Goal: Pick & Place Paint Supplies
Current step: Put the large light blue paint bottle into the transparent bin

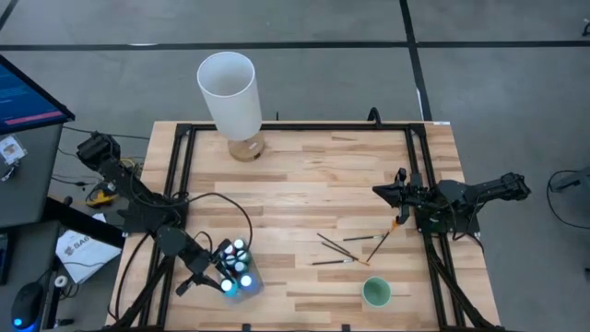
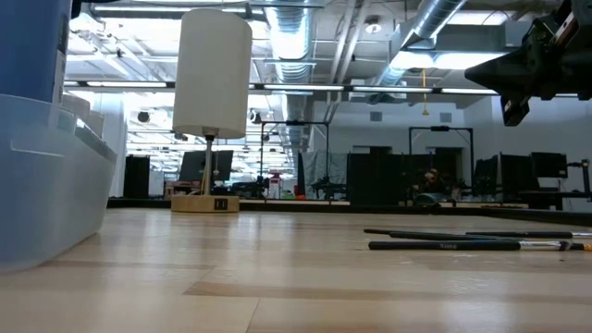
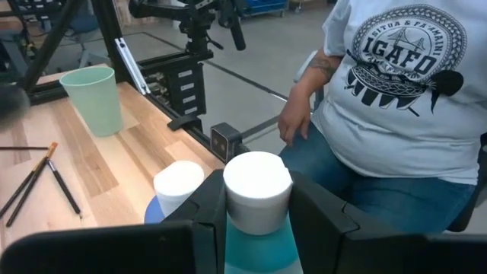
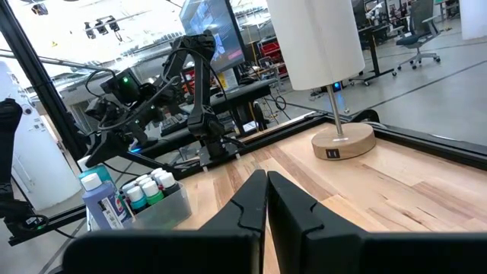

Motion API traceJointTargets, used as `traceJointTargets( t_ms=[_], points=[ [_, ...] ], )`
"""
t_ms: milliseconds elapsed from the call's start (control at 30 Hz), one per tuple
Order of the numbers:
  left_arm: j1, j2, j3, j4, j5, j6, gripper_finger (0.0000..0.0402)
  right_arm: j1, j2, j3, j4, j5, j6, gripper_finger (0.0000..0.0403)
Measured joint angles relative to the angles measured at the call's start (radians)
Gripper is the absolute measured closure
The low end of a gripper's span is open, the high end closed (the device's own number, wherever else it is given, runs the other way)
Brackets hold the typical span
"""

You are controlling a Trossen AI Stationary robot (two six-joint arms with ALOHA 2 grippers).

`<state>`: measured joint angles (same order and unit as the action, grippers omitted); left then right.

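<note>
Teal bottle sits clamped in the left gripper for lifting, while the right gripper waits, pinched together.

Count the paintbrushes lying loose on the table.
5 visible, clustered on the wood between both arms: an orange-handled brush nearest the right gripper, and four dark ones beside it.

The pale wooden plank desk carries a clear plastic bin of white-capped paint bottles beside the left claw, thin dark brushes and a small green cup near the right claw, and a tall white cylinder lamp on a round wooden base well apart from both.
</note>
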<state>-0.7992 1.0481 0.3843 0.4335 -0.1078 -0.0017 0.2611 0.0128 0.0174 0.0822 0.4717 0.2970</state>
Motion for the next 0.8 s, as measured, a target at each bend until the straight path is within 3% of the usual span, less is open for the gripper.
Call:
traceJointTargets(
  t_ms=[800],
  points=[
    [0.000,0.075,-0.001,0.019,-0.024,-0.038,0.0300,0.000,0.000,0.000,0.000,0.000,0.000,0.0394]
  ],
)
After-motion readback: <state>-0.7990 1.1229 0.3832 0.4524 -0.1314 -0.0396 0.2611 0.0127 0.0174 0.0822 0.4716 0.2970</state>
